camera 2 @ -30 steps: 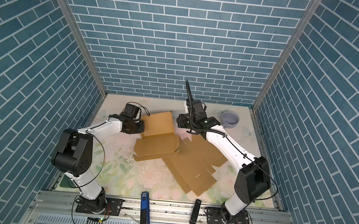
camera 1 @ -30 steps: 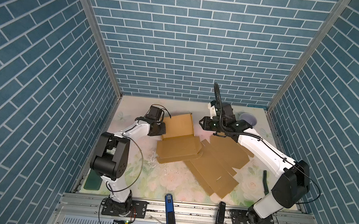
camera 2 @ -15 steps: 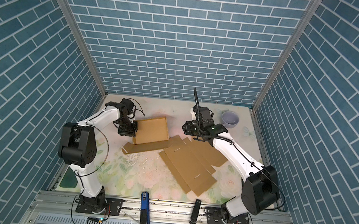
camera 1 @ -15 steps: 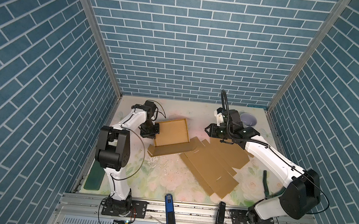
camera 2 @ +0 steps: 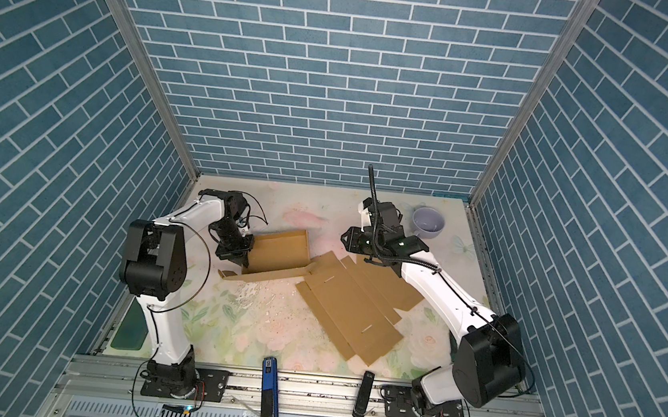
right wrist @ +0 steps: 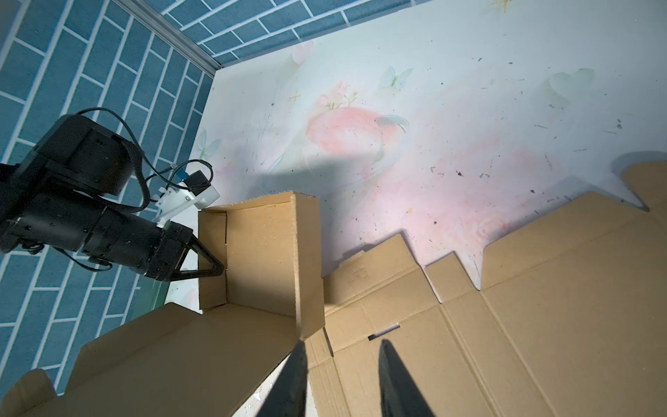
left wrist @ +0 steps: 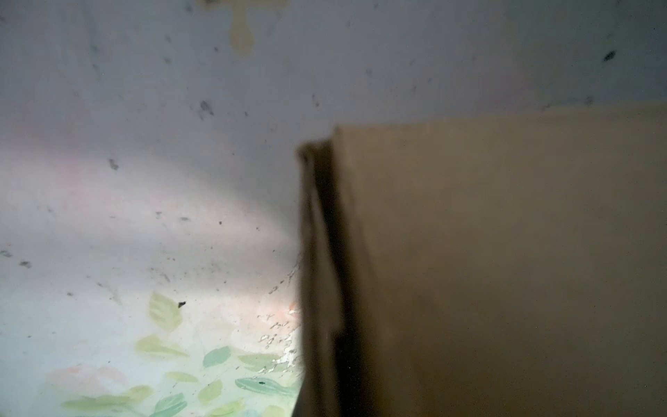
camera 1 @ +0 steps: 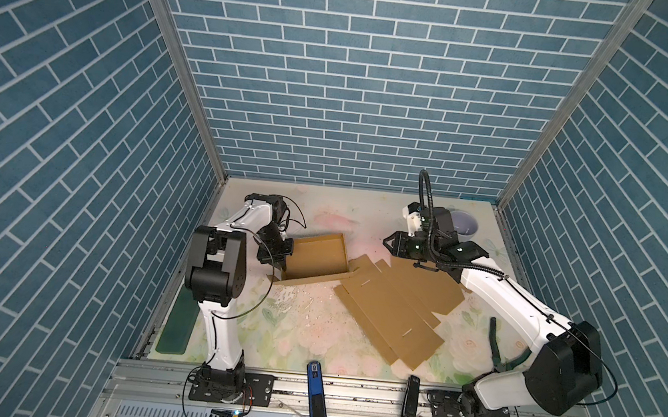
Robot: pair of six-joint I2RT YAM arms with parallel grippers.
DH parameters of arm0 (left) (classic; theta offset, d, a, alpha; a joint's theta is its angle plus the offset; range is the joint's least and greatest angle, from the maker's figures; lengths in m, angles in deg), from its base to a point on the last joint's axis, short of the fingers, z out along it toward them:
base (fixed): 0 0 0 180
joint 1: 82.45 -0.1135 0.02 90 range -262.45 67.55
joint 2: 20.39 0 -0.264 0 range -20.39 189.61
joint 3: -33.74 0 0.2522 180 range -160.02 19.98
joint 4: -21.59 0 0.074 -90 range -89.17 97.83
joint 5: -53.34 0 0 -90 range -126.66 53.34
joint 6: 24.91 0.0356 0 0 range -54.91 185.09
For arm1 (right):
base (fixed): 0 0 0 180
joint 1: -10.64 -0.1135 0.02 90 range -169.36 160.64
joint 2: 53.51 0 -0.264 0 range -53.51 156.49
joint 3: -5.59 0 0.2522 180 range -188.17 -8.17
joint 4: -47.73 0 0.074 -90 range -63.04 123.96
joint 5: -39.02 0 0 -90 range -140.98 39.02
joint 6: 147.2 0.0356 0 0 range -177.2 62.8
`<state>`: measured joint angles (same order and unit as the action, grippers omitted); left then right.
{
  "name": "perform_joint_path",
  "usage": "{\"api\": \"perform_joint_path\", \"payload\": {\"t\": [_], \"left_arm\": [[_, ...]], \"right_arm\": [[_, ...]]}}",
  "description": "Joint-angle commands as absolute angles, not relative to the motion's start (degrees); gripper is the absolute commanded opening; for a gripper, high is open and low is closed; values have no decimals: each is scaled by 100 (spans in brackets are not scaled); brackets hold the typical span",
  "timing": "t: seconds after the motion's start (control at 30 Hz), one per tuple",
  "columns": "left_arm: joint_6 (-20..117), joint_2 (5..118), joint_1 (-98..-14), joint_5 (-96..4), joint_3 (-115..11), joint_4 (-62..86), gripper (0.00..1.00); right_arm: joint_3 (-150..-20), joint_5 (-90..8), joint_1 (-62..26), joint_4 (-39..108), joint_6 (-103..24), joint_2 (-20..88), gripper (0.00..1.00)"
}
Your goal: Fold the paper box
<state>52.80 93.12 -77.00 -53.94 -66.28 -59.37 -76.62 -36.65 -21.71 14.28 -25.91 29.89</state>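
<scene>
A: Left side first. What's the left gripper [right wrist: 218, 269] doing?

B: Fingers pinched shut on the short end wall of the paper box [camera 1: 317, 256], as far as it shows. The left wrist view is just blurred cardboard right up against the lens, which fits a grip. I'd say it's there to keep that wall upright and stop the tray sliding on the table [camera 1: 312, 332].

A: Where's the box?

B: Back-left of centre in both top views. Half built. The tray part has its far wall and both short end walls standing. The near long panel lies tilted outward, not up.

A: And the rest of the cardboard?

B: The flat panels [camera 1: 394, 307] spread to the right and toward the front, lying on the table, separate from the tray. Slots and tabs are visible and nothing is tucked in.

A: Right gripper [right wrist: 343, 343]?

B: It's held high to the right of the tray, by the back edge of the flat panels. Fingers partly apart with a narrow gap, holding nothing. The cardboard shows between them. It looks to be waiting while the left arm holds the tray.

A: Any clutter?

B: There's a green pad [camera 1: 177, 324] at the left edge, a bowl [camera 2: 428, 223] in the back right corner behind the right wrist, and pliers [camera 1: 496, 350] by the right arm. All are well apart from the cardboard.

A: Progress?

B: Early to middle, I'd judge. The lid panels are not folded yet.
</scene>
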Motion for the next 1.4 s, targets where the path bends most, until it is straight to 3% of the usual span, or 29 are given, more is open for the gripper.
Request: {"api": "perform_joint_path", "payload": {"t": [0.0,0.67,1.2,1.37], "left_arm": [[5484,9506,-7744,-5467,-6782,-6161,7],[5799,9936,-7902,-5357,-6987,-6260,11],[6087,9968,-8500,-5453,-7254,-6488,11],[6123,10127,-8531,-5450,-7370,-6510,22]], "right_arm": [[-7540,-3568,-2144,1574,-2460,3031,34],[-7646,-3516,-2135,1602,-2442,3387,33],[-7813,-3423,-2135,1700,-2433,3664,33],[-7831,-3410,-2135,1700,-2426,3708,33]]}}
